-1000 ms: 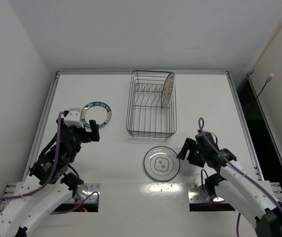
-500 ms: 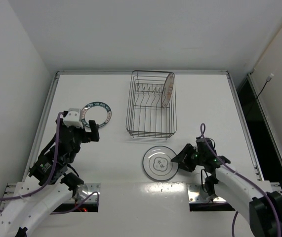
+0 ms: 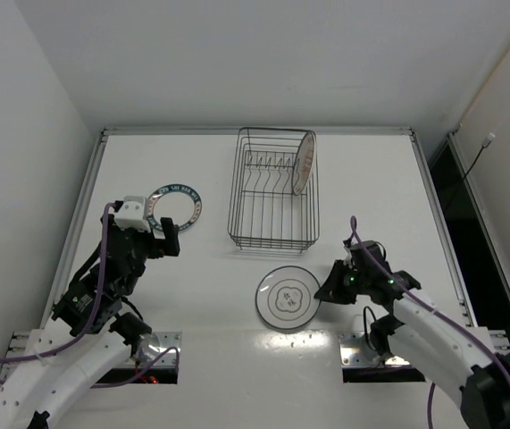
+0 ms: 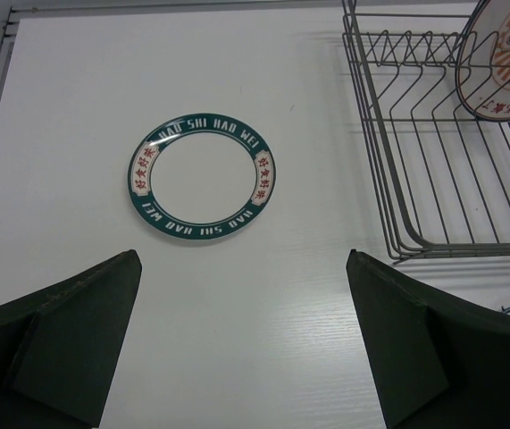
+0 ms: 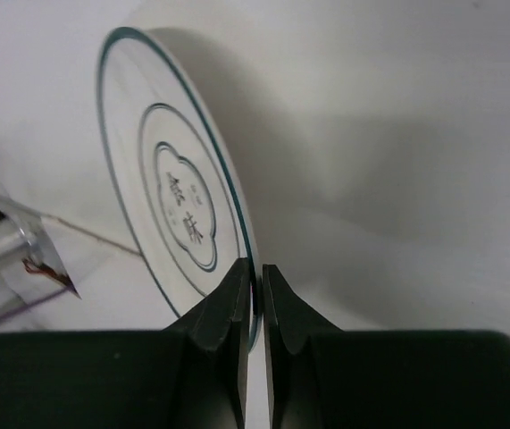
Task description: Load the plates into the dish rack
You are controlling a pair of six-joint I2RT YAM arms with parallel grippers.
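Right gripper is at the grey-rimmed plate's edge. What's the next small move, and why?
Probably lift the right gripper slightly to tip the grey-rimmed plate up off the table. It is shut on the rim, the plate lies just in front of the dish rack, and prongs beside the orange plate stand free.

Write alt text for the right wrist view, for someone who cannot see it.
The right gripper is shut on the rim of the grey-rimmed plate, one finger on each face. The plate has a flower-shaped centre motif, and the white table fills much of the rest of the view.
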